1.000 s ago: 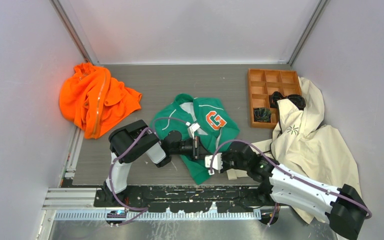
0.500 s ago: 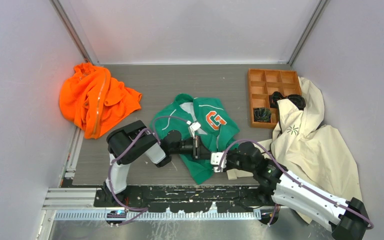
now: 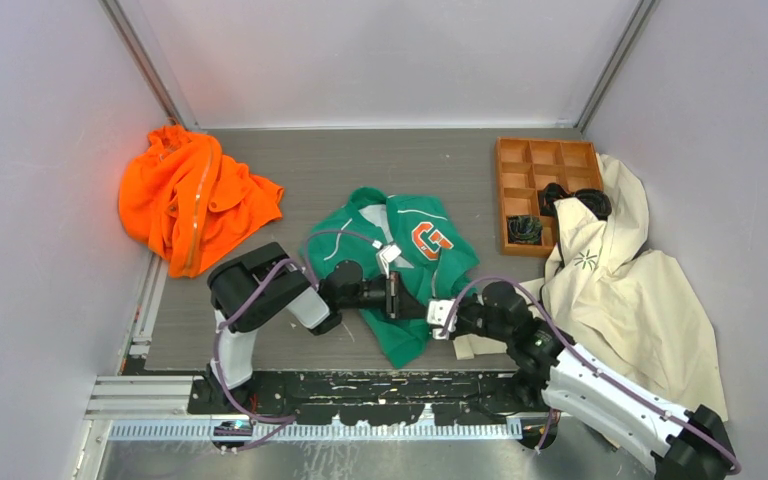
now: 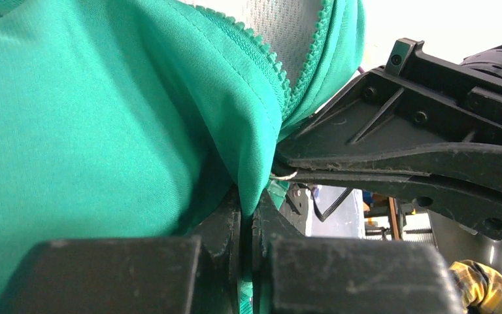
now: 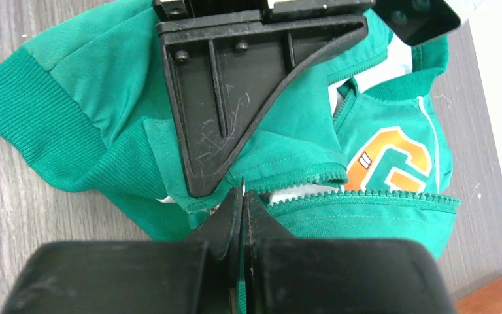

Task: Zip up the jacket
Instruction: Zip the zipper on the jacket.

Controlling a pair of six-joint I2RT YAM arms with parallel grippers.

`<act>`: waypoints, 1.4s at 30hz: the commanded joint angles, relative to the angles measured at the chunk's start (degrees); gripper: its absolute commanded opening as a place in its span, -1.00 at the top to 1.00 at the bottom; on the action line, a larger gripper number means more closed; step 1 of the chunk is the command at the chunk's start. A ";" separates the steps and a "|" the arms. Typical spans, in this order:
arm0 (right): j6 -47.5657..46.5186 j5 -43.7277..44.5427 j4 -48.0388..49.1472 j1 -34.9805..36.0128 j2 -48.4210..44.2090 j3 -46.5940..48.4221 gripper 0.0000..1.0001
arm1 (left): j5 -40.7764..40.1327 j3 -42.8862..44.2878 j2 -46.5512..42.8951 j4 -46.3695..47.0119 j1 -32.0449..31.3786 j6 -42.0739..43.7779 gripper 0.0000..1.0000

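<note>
L hand (image 3: 396,297) & R hand (image 3: 439,318) pinch crumpled green jacket (image 3: 420,272), zip (image 5: 366,194) open.

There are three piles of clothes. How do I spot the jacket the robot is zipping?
Look at the middle of the grey table, near the front. The jacket lies there, between an orange heap on the left and a cream coat on the right. It is the only green one, with an orange G on its chest.
</note>
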 commanded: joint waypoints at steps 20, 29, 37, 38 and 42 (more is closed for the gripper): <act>-5.19 -5.06 3.84 -4.45 -7.15 -2.21 0.98 | 6.92 1.64 -1.56 -7.39 -2.13 5.29 1.00; -3.89 -0.02 29.19 3.35 12.00 -0.33 0.98 | 8.05 3.15 -1.42 -8.66 -2.50 5.33 1.00; -6.27 -0.39 23.93 -9.65 7.87 -1.62 0.98 | 7.99 1.95 -3.06 -9.82 -2.68 7.33 1.00; -6.59 -1.12 21.08 -10.12 5.51 -1.79 0.98 | 8.16 2.01 -2.92 -9.81 -2.68 7.33 1.00; -6.73 -6.58 12.36 -8.95 -4.48 -3.27 0.98 | 8.34 2.91 -2.16 -10.30 -2.65 7.33 1.00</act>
